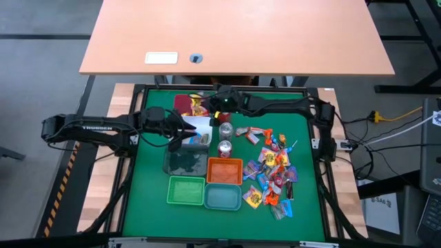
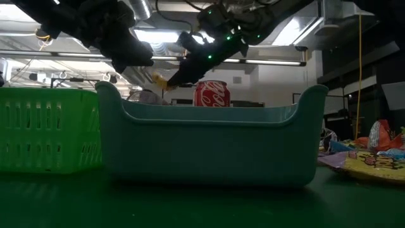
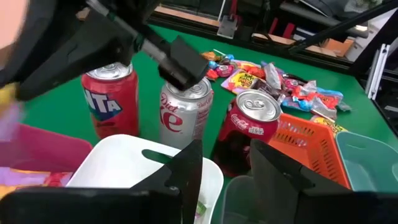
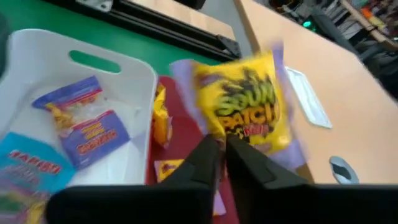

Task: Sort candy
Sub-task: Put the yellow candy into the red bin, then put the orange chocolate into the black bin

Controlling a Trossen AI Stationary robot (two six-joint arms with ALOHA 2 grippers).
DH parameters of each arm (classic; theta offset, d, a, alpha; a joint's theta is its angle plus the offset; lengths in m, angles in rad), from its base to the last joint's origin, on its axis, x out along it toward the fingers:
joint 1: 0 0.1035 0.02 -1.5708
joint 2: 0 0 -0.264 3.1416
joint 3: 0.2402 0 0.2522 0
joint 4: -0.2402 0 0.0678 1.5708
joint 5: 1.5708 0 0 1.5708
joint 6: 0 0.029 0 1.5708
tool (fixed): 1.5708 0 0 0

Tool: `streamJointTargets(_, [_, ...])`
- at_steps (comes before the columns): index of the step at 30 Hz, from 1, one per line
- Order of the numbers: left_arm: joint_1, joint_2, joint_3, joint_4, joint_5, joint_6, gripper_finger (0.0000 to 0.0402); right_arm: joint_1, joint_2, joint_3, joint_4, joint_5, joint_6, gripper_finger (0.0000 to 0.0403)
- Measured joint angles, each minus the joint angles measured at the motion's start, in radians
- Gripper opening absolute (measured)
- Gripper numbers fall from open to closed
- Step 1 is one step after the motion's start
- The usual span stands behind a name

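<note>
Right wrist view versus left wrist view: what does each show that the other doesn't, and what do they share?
Only the right wrist view clearly shows the yellow Sour Patch packet at the tips of the right gripper, above the dark red bin, and the packets lying in the white bin.

Only the left wrist view shows the three cans, the loose candy pile, the orange bin and the left gripper, open.

Both show the white bin.
</note>
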Motion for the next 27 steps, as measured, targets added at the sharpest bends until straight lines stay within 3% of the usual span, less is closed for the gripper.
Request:
streamJointTargets(8, [0.0,0.0,0.0,-0.001,-0.001,0.0,0.0124,0.0,0.014,0.0,-0.016,0.021,0.006,0.0158])
streamJointTargets(14, [0.0,0.0,0.0,-0.002,-0.001,0.0,0.0124,0.01,-0.033,0.006,-0.077,0.059,0.054,0.018])
streamJointTargets(23, [0.0,0.0,0.0,-0.003,-0.002,0.0,0.0124,0.045,-0.203,0.127,-0.631,0.058,0.065,0.0181])
streamJointTargets(27, [0.0,0.0,0.0,-0.003,-0.002,0.0,0.0124,0.059,-0.268,0.161,-0.878,0.057,0.178,0.0181])
